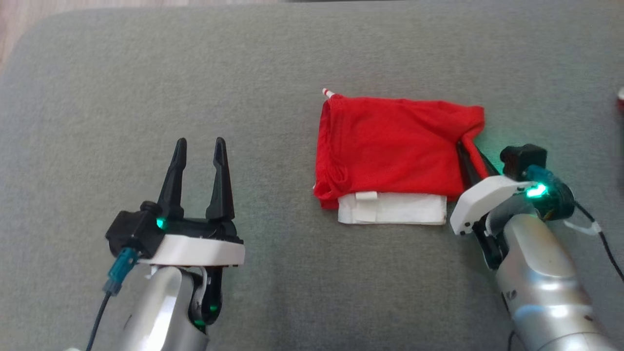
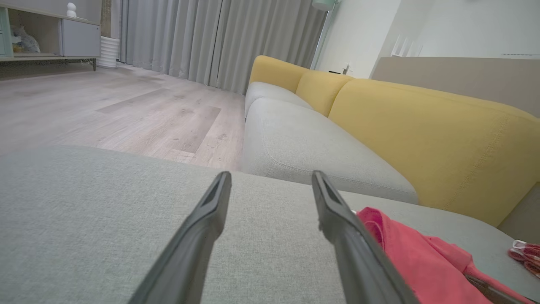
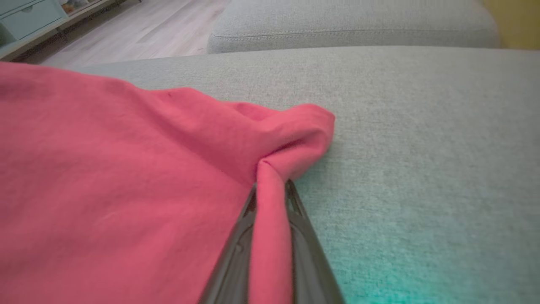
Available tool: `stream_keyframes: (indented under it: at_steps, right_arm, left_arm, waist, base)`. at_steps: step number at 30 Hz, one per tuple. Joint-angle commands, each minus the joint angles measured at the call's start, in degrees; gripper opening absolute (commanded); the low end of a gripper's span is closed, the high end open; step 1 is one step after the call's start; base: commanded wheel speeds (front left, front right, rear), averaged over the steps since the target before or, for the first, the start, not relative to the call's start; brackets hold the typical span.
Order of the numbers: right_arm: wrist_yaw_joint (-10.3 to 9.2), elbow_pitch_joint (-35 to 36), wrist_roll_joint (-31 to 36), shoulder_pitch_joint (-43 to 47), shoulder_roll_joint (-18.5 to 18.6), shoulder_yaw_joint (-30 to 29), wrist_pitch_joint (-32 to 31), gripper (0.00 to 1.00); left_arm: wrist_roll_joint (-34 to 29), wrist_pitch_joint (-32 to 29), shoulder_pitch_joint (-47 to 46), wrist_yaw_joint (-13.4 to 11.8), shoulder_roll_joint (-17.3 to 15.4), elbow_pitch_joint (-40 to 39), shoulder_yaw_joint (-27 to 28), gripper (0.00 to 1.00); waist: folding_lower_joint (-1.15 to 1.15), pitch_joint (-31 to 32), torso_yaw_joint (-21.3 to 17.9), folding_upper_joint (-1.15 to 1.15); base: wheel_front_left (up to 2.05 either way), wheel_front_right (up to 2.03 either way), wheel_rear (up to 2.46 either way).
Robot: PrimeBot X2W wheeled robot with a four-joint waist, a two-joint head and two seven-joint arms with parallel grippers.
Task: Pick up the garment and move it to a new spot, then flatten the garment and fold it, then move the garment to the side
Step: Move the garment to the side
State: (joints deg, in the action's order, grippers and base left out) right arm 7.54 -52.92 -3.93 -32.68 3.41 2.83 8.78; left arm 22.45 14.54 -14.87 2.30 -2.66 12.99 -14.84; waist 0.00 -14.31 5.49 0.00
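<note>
Silver forearms (image 1: 541, 273), black fingers (image 1: 222, 178) (green lights (image 1: 535, 191))

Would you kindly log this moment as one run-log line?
right gripper: shut on right edge of folded red fabric garment; left gripper: open, apart from garment; surface: grey fabric cushion; phase: folded, side move pending

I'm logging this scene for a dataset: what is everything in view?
garment: one, red, folded on the cushion, right of centre.
white fabric: one piece, white, along the garment's near edge.
cushion: one, grey, under the garment.
sofa: one, yellow backs, grey seats, beyond the cushion.
curtains: one run, grey, beyond the sofa.
floor: one, pale wood, beside the sofa.
left gripper: one, dark, open, left of the garment.
right gripper: one, dark, shut on the garment's right edge.
</note>
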Motion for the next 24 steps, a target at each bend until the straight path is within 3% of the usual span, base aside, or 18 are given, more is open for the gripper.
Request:
stream_keyframes:
  at_steps: [1,7,13,24]
  right_arm:
    - [-0.05,-0.1,0.9,-0.1,0.2,1.2,0.6,0.00]
    - [-0.05,1.5,4.8,-0.5,3.1,1.7,4.1,0.00]
    - [-0.05,8.6,6.7,0.5,8.7,4.4,4.0,0.00]
    - [-0.05,24.0,3.3,0.2,25.5,8.5,-4.7,0.00]
  left_arm:
    - [-0.2,0.5,-1.1,0.0,-0.2,-1.4,1.6,1.00]
    - [-0.1,0.5,-0.4,0.1,-0.2,-1.5,1.3,1.00]
    - [0.2,0.5,0.4,-0.1,-0.2,-2.2,0.6,1.00]
    - [-0.6,0.5,-2.1,-0.1,-0.2,-2.5,-0.3,1.00]
  waist:
    - [0.00,0.7,-0.8,0.00]
    - [0.00,3.0,-3.6,0.00]
    - [0.00,4.3,-8.2,0.00]
    - [0.00,0.3,-14.4,0.00]
  base:
    - [0.00,0.00,0.00]
    - [0.00,0.00,0.00]
    - [0.00,0.00,0.00]
    - [0.00,0.00,0.00]
